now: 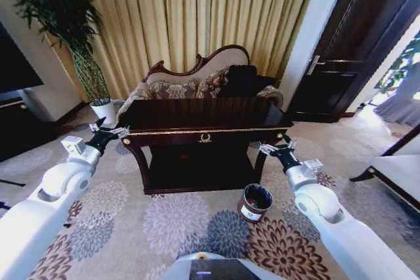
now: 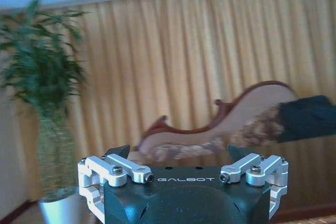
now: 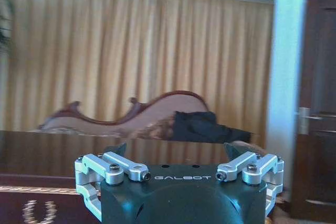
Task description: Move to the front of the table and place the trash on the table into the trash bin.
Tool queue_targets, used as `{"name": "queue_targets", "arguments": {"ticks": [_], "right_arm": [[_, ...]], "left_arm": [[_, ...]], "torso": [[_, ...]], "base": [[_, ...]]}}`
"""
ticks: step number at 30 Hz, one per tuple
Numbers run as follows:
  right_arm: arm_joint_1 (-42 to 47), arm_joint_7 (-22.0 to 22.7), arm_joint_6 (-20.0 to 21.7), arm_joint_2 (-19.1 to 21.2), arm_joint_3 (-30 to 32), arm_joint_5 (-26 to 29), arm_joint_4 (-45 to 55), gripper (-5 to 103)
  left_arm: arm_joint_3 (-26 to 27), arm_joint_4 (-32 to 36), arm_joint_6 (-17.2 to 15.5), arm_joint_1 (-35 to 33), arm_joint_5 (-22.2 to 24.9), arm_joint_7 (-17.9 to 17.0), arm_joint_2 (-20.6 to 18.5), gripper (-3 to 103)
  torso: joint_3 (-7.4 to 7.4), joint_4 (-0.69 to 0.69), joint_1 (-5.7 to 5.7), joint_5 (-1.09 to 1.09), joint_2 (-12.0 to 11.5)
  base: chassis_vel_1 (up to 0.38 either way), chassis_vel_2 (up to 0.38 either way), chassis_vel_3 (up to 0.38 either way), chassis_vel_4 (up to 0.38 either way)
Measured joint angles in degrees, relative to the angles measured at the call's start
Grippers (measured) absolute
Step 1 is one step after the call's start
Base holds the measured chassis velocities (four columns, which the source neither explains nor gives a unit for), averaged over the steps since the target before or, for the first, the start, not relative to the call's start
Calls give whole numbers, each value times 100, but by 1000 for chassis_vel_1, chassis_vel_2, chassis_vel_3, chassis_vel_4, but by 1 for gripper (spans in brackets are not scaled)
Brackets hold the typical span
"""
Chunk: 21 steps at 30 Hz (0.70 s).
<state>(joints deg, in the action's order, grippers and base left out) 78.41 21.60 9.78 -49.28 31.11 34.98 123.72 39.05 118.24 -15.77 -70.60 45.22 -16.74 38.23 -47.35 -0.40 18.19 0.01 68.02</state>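
Dark glossy table (image 1: 205, 137) with gold trim and gold emblem stood centre, in front of a sofa (image 1: 200, 80); its tabletop reflected the curtains (image 1: 197, 11). No litter could be made out on it from here. Trash bin (image 1: 254, 202), small, round, dark brown with white label, black inside, sat on the patterned carpet (image 1: 177, 218) near the table's front right leg. Left hand (image 1: 104, 131) hovered by the table's left corner, fingers (image 2: 116, 152) apart, holding nothing. Right hand (image 1: 275, 149) hovered by the right corner, fingers (image 3: 233, 150) apart, empty too.
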Motion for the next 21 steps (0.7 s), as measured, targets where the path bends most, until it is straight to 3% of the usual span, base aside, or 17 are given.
{"name": "queue_targets", "arguments": {"ticks": [4, 6, 13, 15, 18, 21], "right_arm": [[69, 140, 49, -103, 73, -98, 34, 100], [258, 132, 40, -283, 343, -320, 37, 100], [538, -88, -33, -631, 1009, -597, 43, 100], [562, -119, -42, -708, 1069, -653, 47, 100], [725, -432, -212, -1050, 1158, -1192, -12, 100], [848, -669, -377, -1307, 1172, -1609, -67, 100]], "left_arm": [[249, 27, -73, -94, -21, -45, 106, 100], [676, -29, -76, -298, -205, 115, 303, 100], [1393, -101, -24, -704, -660, 563, 729, 100], [1396, -109, 40, -764, -811, 612, 793, 100], [1216, -189, 406, -921, -1602, 894, 1107, 100], [1094, -181, 498, -961, -1846, 958, 1319, 100]], "torso": [[0, 0, 0, 1, 0], [0, 0, 0, 0, 0], [0, 1, 0, 0, 0], [0, 1, 0, 1, 0], [0, 1, 0, -1, 0], [0, -1, 0, 0, 0]], "base": [[0, 0, 0, 0], [0, 0, 0, 0], [0, 0, 0, 0], [0, 0, 0, 0], [0, 0, 0, 0], [0, 0, 0, 0]]}}
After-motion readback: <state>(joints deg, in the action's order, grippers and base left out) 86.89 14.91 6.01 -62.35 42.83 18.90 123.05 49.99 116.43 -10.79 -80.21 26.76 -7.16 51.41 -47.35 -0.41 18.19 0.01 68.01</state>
